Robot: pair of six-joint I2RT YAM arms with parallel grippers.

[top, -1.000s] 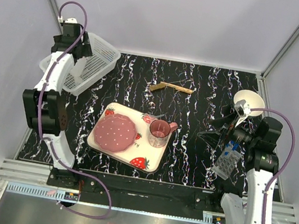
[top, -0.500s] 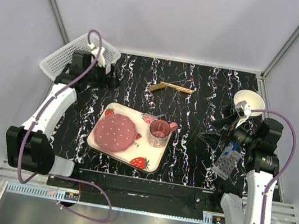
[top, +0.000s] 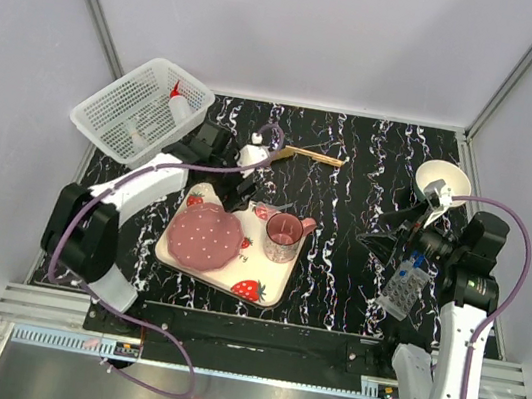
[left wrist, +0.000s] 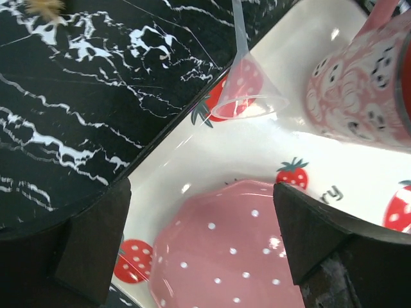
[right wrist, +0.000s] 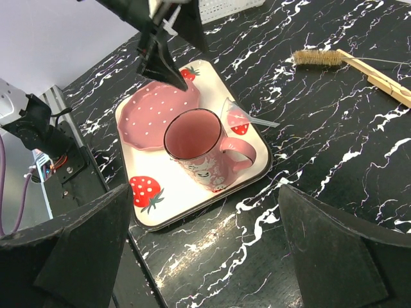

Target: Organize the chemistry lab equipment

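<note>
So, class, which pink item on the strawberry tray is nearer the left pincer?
The polka-dot plate, lying just under the left pincer; the mug stands farther right.

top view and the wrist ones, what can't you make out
Tube rack, top view: too small to tell whether tubes sit in it.
Basket, top view: mesh hides the contents, apart from a red-capped bottle.
Cup, left wrist view: cut off by the right edge.
Brush, left wrist view: blurred, cut off by the top edge.
</note>
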